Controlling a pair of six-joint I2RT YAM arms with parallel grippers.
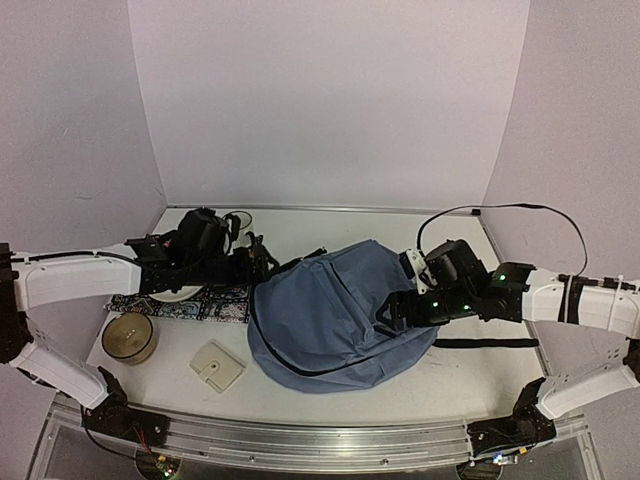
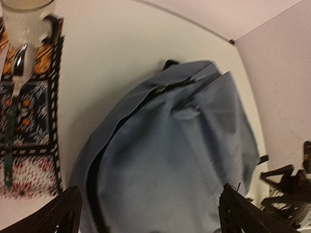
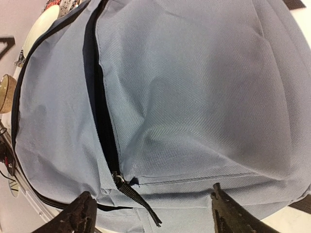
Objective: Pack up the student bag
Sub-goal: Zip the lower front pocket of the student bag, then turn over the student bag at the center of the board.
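White worktop, pale walls behind. Student bag slumped centre-right: soft, floppy, probably light, prone to sagging; best pinched along the zipper edge. Left pincer and right pincer both spread, holding nothing.

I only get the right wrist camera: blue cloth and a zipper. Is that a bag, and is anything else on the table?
Observer: Yes, a backpack; from overhead, a patterned mat lies to its left.
Operator: Anything on the mat?
Observer: A spoon, seen from the left wrist.
Operator: Where's the other arm?
Observer: The left gripper is open near the backpack's left edge.
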